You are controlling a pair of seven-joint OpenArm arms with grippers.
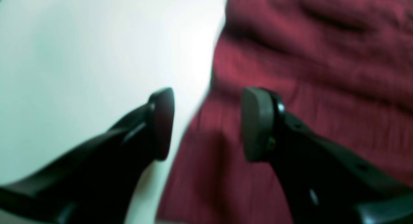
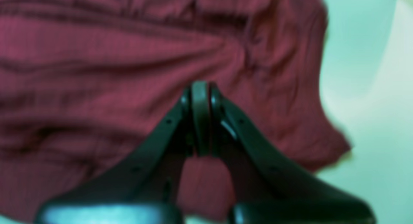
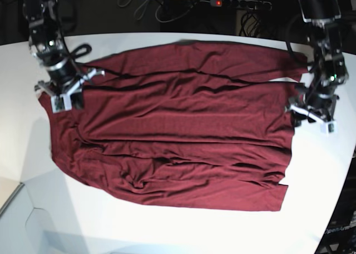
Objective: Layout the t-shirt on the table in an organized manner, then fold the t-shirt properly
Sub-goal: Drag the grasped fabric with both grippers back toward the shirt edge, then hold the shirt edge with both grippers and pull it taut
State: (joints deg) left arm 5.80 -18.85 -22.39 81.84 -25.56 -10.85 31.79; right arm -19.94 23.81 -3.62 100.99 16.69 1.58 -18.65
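The t-shirt (image 3: 178, 126) lies spread out across the middle of the table (image 3: 183, 229), wrinkled in long folds, its bottom edge toward the lower part of the base view. At the upper left of that view the right tool (image 2: 200, 88) sits over the shirt's edge, its jaws pressed together; whether cloth is pinched between them cannot be told. At the right side of the base view the left tool (image 1: 206, 124) hangs with its jaws parted and nothing between them, straddling the shirt's edge. A power strip (image 3: 239, 4) lies beyond the table's far edge.
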